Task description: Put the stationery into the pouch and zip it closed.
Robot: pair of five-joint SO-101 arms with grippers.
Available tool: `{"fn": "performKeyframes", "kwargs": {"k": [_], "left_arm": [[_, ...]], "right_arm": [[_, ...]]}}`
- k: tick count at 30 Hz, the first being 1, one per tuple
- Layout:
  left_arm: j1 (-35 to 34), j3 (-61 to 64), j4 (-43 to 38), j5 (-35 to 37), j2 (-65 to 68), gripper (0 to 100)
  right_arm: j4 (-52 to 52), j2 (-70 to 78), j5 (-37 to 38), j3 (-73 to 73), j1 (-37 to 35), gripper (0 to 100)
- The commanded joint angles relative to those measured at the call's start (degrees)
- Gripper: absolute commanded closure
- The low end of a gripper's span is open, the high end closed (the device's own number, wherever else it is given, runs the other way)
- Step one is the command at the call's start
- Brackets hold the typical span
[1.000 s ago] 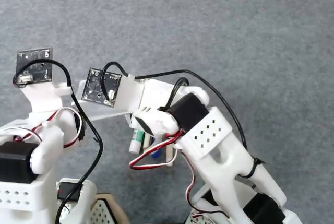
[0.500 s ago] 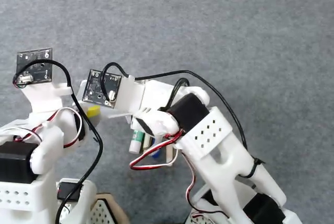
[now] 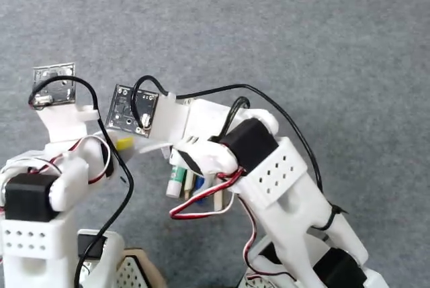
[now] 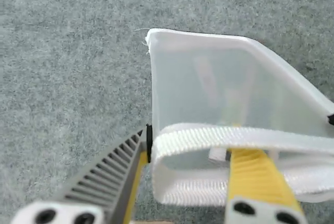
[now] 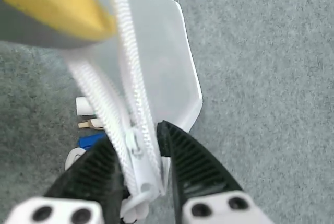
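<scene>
The pouch (image 4: pixel 219 83) is translucent white with a white zipper (image 5: pixel 125 67), and faint shapes show through its wall. One yellow-padded finger (image 4: pixel 255 182) of my left gripper (image 4: pixel 190 140) reaches under the zipper tape at the pouch's end, and its ribbed finger (image 4: pixel 112 169) lies outside that end. My right gripper (image 5: pixel 136 140) has its two black fingers close around the zipper's slider (image 5: pixel 136 148). In the high view a white glue stick (image 3: pixel 176 179) and a blue item (image 3: pixel 200 197) lie under the right arm. I cannot tell whether they are inside the pouch.
Grey carpet-like table cover (image 3: pixel 322 46) lies all around, bare at the back and right. The two arms crowd the front. A perforated wooden piece (image 3: pixel 134 271) sits at the front edge.
The left arm's wrist has shifted a little to the right. A yellow finger pad has come into view beside the right wrist. The right arm has hardly moved.
</scene>
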Motion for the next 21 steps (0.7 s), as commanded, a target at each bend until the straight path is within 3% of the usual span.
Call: {"fn": "performKeyframes", "kwargs": {"k": [1,14,21], "left_arm": [[0.48,0.22,-1.14,-0.53,0.62,75],[0.40,0.57,-2.90,-0.53,0.70,76],[0.57,0.75,-3.60,-0.53,0.70,98]], "right_arm": [[0.09,-1.27,-0.97,-4.70,0.35,98.6],[0.44,-4.62,-0.97,-4.26,0.44,98.6],[0.44,-4.62,-1.05,-4.26,0.44,98.6]]}}
